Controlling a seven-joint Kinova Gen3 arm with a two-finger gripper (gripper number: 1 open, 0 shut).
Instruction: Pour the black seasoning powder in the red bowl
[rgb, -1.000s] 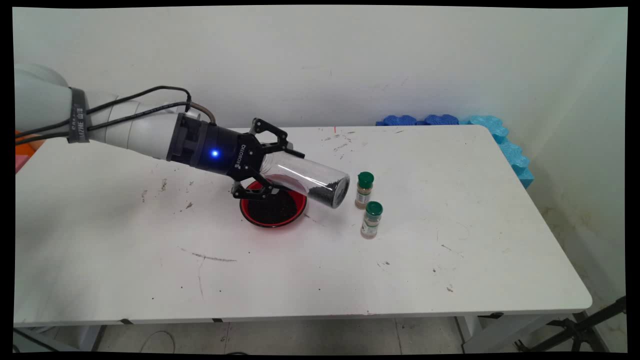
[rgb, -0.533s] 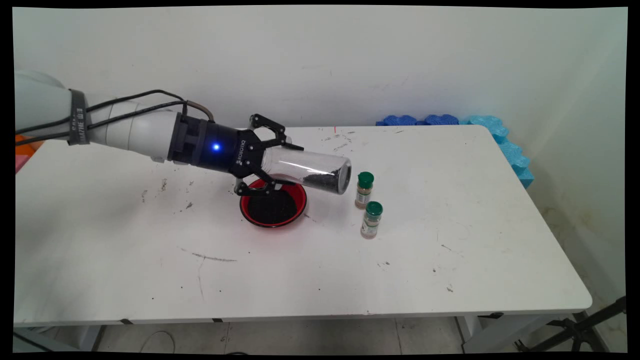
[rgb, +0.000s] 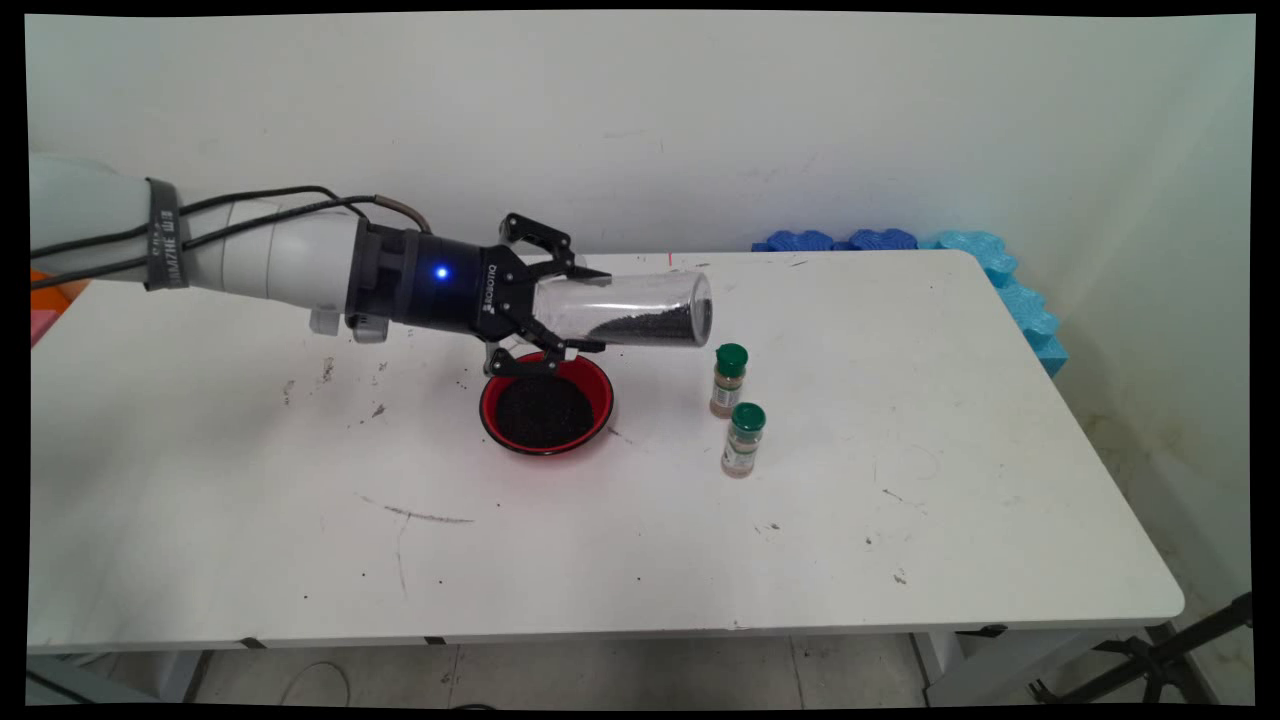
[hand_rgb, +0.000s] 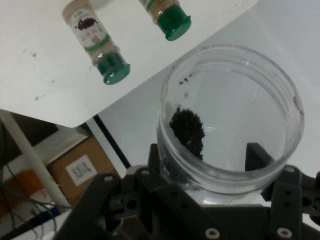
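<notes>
Main view shows the pincer (rgb: 560, 305) clamped round a clear jar (rgb: 625, 310), held level so its dark grains stay in. Just below sits a red bowl (rgb: 546, 403) of grains; beyond the jar's base stand two spice bottles (rgb: 728, 380) on the tabletop (rgb: 900, 500).

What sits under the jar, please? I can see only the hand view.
Observer: A red bowl of dark grains stands on the table, below the hand.
Operator: Thank you. How is the jar tilted relative to the table?
Observer: The jar lies about level, above the table, with dark grains spread along its lower side.
</notes>
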